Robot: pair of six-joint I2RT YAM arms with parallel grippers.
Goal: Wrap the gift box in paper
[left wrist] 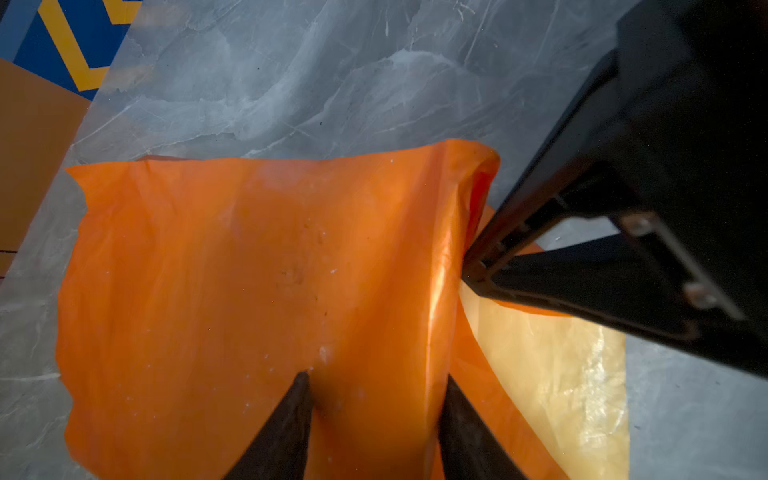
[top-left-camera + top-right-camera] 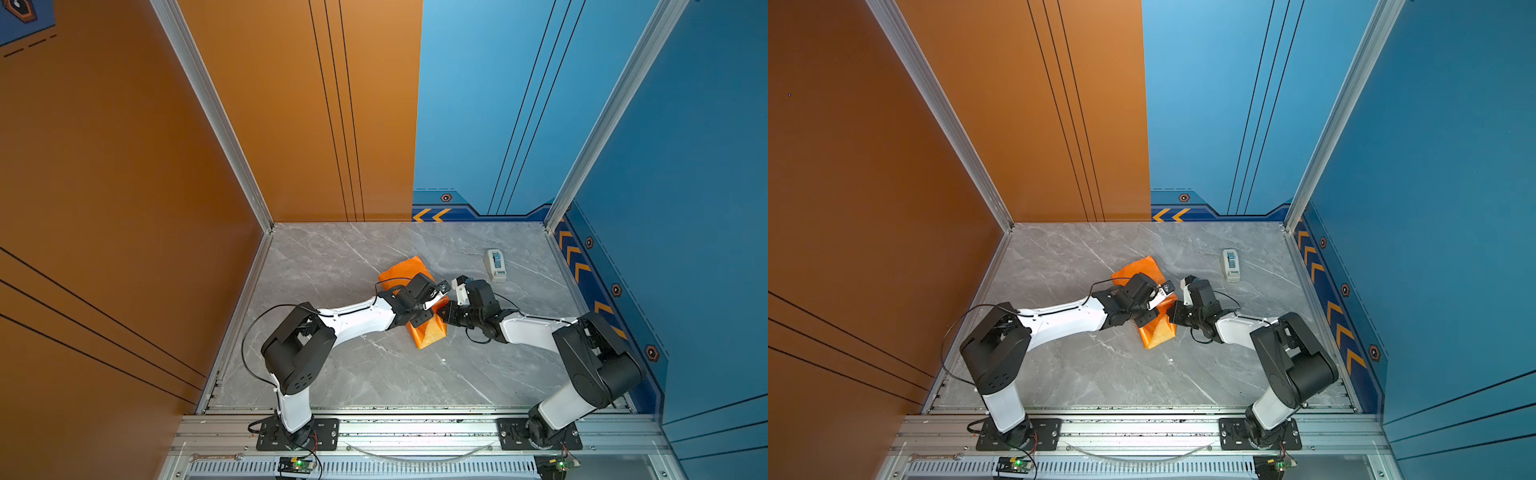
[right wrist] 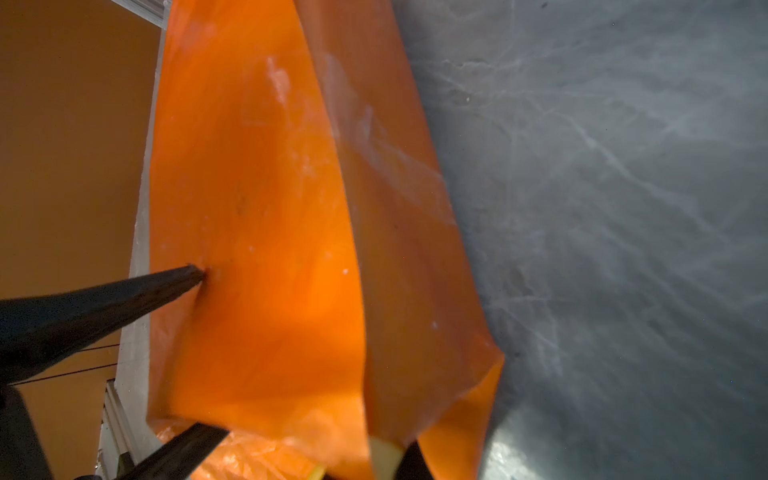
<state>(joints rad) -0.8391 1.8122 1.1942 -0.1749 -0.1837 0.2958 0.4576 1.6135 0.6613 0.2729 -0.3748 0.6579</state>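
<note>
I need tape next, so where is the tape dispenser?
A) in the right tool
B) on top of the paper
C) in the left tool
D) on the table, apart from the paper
D: the tape dispenser sits on the marble table with bare surface between it and the orange paper.

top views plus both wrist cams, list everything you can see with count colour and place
paper: one, orange outside, pale yellow inside, folded up mid-table between the arms
gift box: none showing, possibly under the paper
tape dispenser: one, white-grey, back right of table
wrench: one, silver, front rail, left
table: one, grey marble
orange panels: left and back left
blue panels: right and back right
left arm, right arm: two, white and black
left claw: black, open, fingertips pressing the paper
right claw: black, shut on the paper's edge
</note>
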